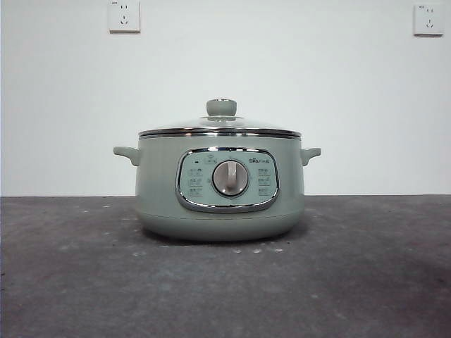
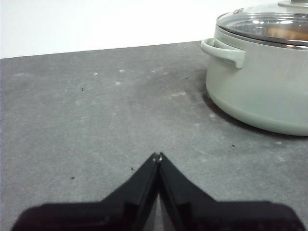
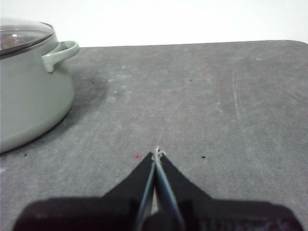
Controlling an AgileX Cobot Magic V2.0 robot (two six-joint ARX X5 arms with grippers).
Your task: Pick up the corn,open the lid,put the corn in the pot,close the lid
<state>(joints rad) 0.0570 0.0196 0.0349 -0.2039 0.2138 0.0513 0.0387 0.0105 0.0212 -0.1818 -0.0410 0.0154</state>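
Pot (image 1: 220,204): mid-table, dial facing you.
Lid (image 1: 220,129): seated, closing the pot.
Corn (image 2: 284,32): probably the orange shape under the glass; glare blurs it.
Left end effector (image 2: 157,156): pressed together, parked beside the pot, clear of it.
Right end effector (image 3: 157,151): the same, opposite side.

Both hands — left hand (image 2: 157,157), right hand (image 3: 157,152) — black, seemingly matte wedges.
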